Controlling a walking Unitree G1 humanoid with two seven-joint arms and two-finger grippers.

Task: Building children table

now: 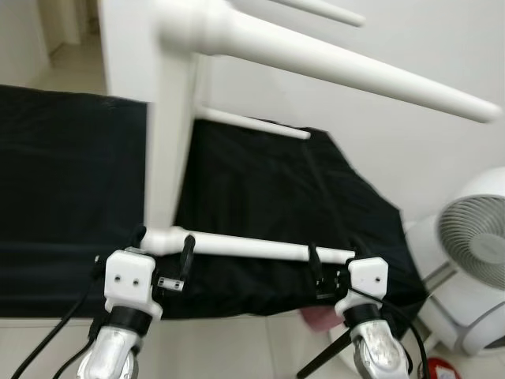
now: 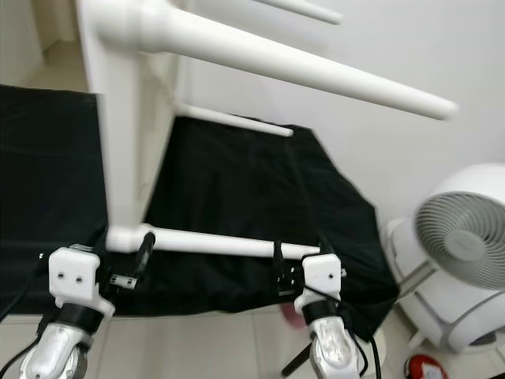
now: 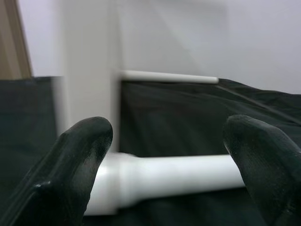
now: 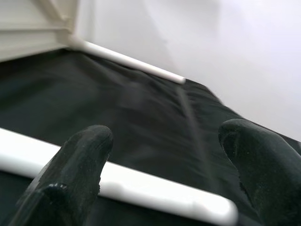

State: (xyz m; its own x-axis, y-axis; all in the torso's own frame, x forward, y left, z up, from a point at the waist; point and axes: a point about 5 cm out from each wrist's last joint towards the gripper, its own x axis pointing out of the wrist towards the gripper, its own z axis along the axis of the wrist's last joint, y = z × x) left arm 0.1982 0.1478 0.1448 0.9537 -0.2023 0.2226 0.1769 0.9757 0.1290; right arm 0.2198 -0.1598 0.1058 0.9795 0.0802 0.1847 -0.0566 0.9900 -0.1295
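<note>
White kids table on its side, tapered legs, black cloth

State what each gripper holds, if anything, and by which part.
Nothing is clamped. The left gripper straddles the lowest table leg near its base with fingers open; the right gripper straddles it near its tip, also open.
</note>
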